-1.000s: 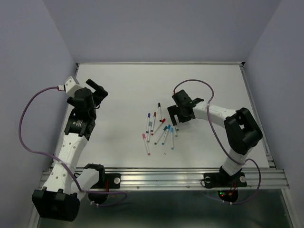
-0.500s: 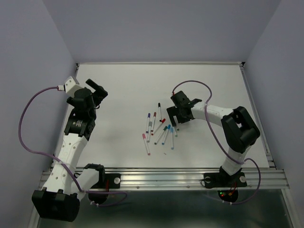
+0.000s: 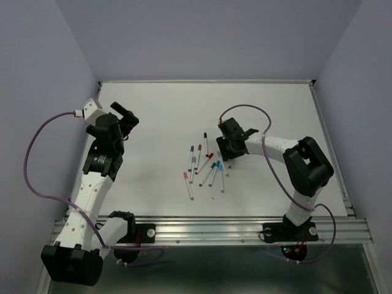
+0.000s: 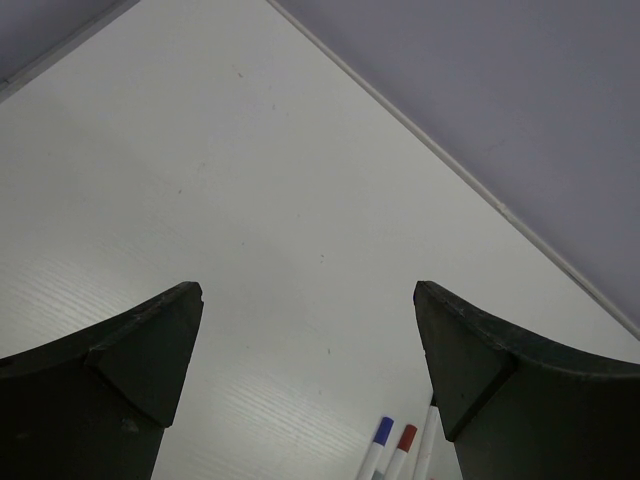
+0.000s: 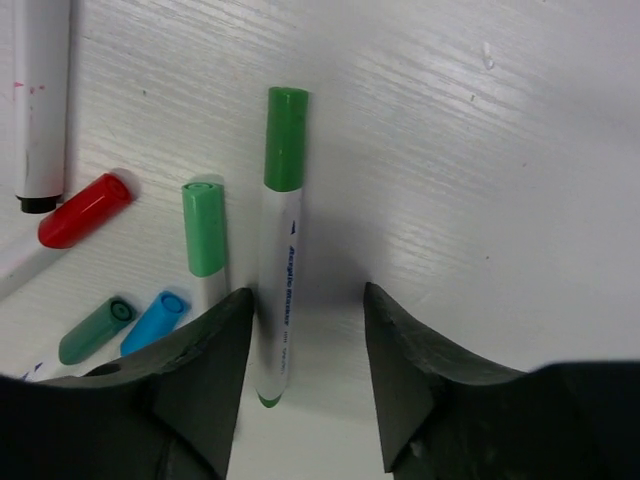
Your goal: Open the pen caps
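Table (image 3: 159, 116): all pens are borne on it.
Right claw (image 5: 305, 295): placed at the edge of the pen cluster (image 3: 205, 166), fingers parted.
Pen in gap (image 5: 278, 250): laid lengthwise between the fingers, close beside one finger (image 5: 215, 350), with its cap (image 5: 285, 135) farthest from the claw.
Other pens (image 5: 205, 235): laid outside that finger.
Left claw (image 4: 305, 295): kept well apart from the cluster, spread wide; pen ends (image 4: 392, 448) are seen ahead.

The smooth white tabletop (image 3: 159, 116) shows a faint fine grain. On it, a thin white-barrelled pen (image 5: 280, 290) bears dark blue lettering and a dark green cylindrical plastic cap (image 5: 286, 137). Beside it lie a pale green cap (image 5: 205, 228), a red cap (image 5: 84, 210), a teal cap (image 5: 95, 331) and a sky blue cap (image 5: 152, 322). The plain walls (image 3: 214, 37) are lilac, the arm cables (image 3: 26, 160) purple.
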